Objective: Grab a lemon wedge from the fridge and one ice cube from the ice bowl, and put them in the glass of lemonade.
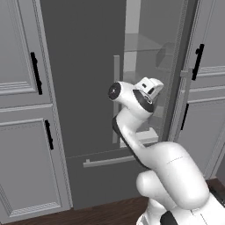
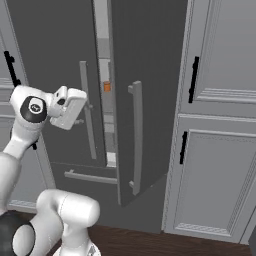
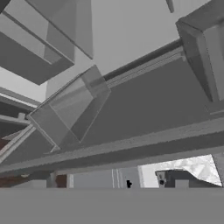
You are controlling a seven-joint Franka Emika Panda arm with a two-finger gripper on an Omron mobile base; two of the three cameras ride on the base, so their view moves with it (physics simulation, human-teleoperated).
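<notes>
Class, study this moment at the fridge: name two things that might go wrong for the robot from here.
1. The right fridge door stands only partly open, so the gap may be too narrow and the arm might knock the door edge going in.
2. The small orange item inside is barely visible, so finding the lemon wedge may prove uncertain.

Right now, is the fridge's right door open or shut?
Open: the right door stands swung out, showing shelves in the gap.
</notes>
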